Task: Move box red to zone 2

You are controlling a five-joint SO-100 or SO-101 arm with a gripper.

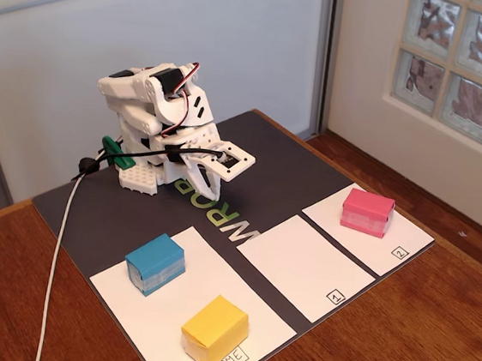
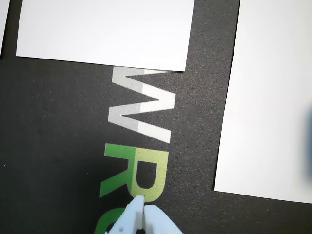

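Observation:
The red box [image 1: 367, 211] rests on the white panel marked "2", zone 2 [image 1: 394, 240], at the right of the fixed view. My white arm is folded back at the mat's far end, with the gripper [image 1: 209, 183] pointing down at the dark mat, well away from the box. In the wrist view the gripper [image 2: 142, 201] enters from the bottom edge with its two fingertips pressed together and nothing between them, over green and white mat lettering. The red box does not appear in the wrist view.
A blue box [image 1: 155, 263] and a yellow box [image 1: 214, 330] stand on the HOME panel [image 1: 166, 315] near the front. The panel marked "1" [image 1: 301, 260] lies between HOME and zone 2. A white cable [image 1: 59, 248] runs down the mat's left side. The wooden table [image 1: 431, 338] surrounds the mat.

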